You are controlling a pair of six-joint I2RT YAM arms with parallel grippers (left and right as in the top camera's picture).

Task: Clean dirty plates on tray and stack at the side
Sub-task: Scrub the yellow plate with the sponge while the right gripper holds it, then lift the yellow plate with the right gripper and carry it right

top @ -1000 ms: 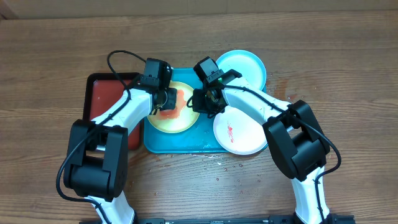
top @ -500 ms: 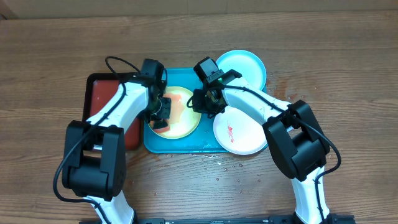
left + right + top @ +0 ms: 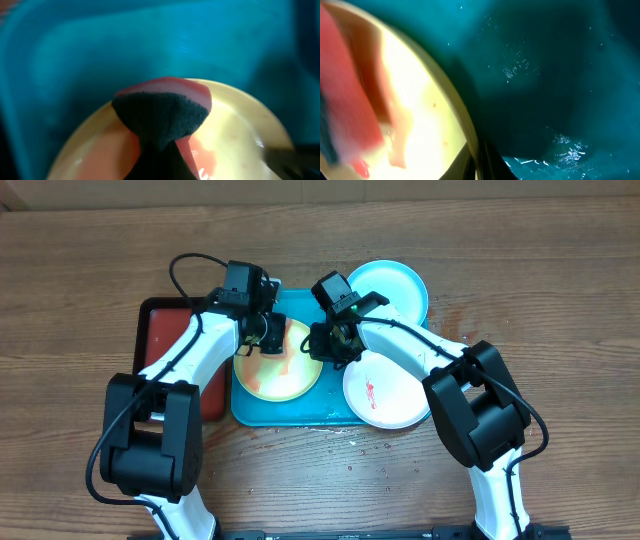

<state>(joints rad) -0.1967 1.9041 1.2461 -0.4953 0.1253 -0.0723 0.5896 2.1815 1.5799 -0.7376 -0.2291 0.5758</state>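
Overhead: the tray (image 3: 290, 414) sits at the centre of the bench (image 3: 560, 300), with a red tray (image 3: 160, 335) touching its left side.

The pale yellow plate (image 3: 280, 380) lies in the left half of the tray. An orange-red film (image 3: 262, 377) covers much of its centre.

The left end effector (image 3: 262, 335) is over the far edge of this plate, clenched on a sponge (image 3: 160, 117). In the left wrist view the sponge has a dark face and a pink layer. It is pinched narrow at the bottom and pressed onto the plate near the rim.

The right end effector (image 3: 328, 345) is at the right edge of the same plate. In the right wrist view the plate rim runs between the dark fingertips, so we read it as clamped on that rim.

The white plate (image 3: 395, 402) overhangs the tray's near right corner and carries a small red smear (image 3: 372, 388).

The cyan plate (image 3: 395, 285) overlaps the far right corner. We see no smear on it.
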